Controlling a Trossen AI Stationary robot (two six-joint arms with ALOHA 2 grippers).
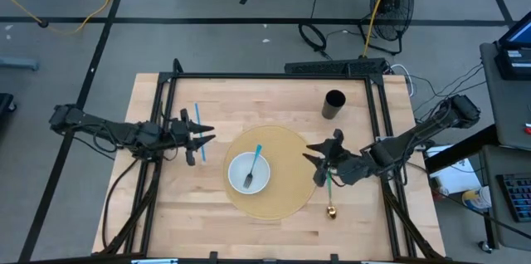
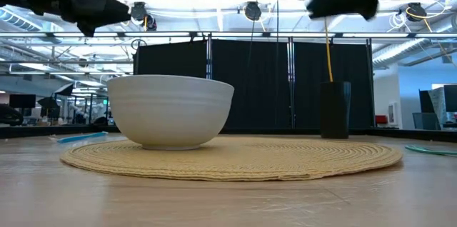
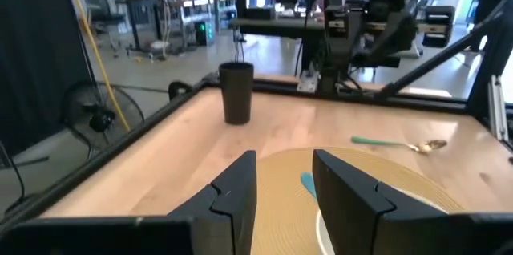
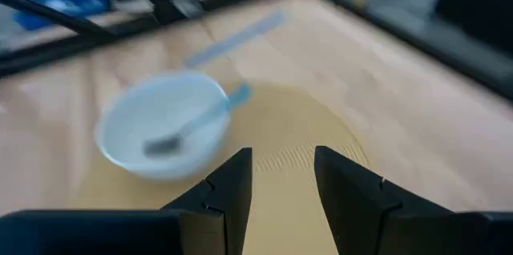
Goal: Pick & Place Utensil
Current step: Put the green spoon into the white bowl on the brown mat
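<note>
The fork (image 1: 252,171) with the blue handle already lies in the white bowl (image 1: 238,165), tines down, handle leaning on the rim toward the far side; the bowl sits on the round woven mat (image 1: 286,149). I judge the next utensil to be the green-handled spoon (image 1: 329,195), lying on the table just off the mat's right edge, gold bowl end toward me. My right gripper (image 1: 319,158) hovers above the mat's right side near that handle, fingers apart and empty. To do this well I'd line the fingers across the handle, descend straight, and close mid-handle so it doesn't pivot. The left gripper (image 1: 199,139) waits left of the mat, fingers apart, beside a blue utensil (image 1: 199,123). A black cup (image 1: 333,104) stands at the far right.
</note>
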